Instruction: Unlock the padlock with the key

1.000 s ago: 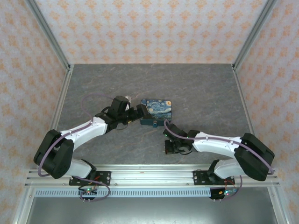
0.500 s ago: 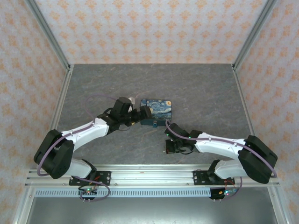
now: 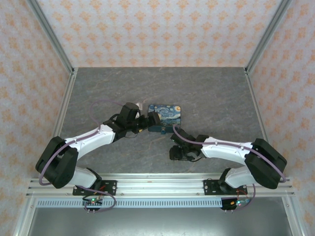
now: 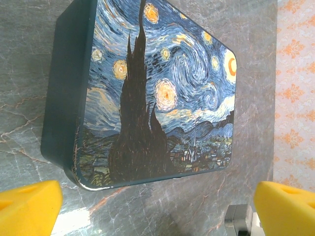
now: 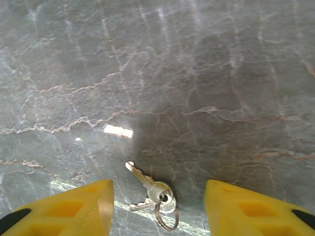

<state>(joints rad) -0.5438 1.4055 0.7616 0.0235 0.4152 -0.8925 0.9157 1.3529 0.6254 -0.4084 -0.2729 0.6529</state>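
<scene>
key [image 5: 141, 177]: flat on table [image 5: 197, 73], between your right gripper [image 5: 158, 199] tips
right gripper: jaws apart, empty
left gripper [image 4: 157, 209]: jaws wide, facing painted box [image 4: 162, 93]

1. We see white links and black joints on the left arm [image 3: 88, 137] and right arm [image 3: 226, 150].
2. We note a lavender cable [image 3: 101, 102] looping along each.
3. We find the left fingers [image 4: 29, 206] and right fingers [image 5: 59, 209] yellow, with recessed pockets.

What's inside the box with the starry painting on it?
The starry box is closed, so its inside is hidden under the painted top. That top, one dark teal side and the grey table it sits on do show.
</scene>
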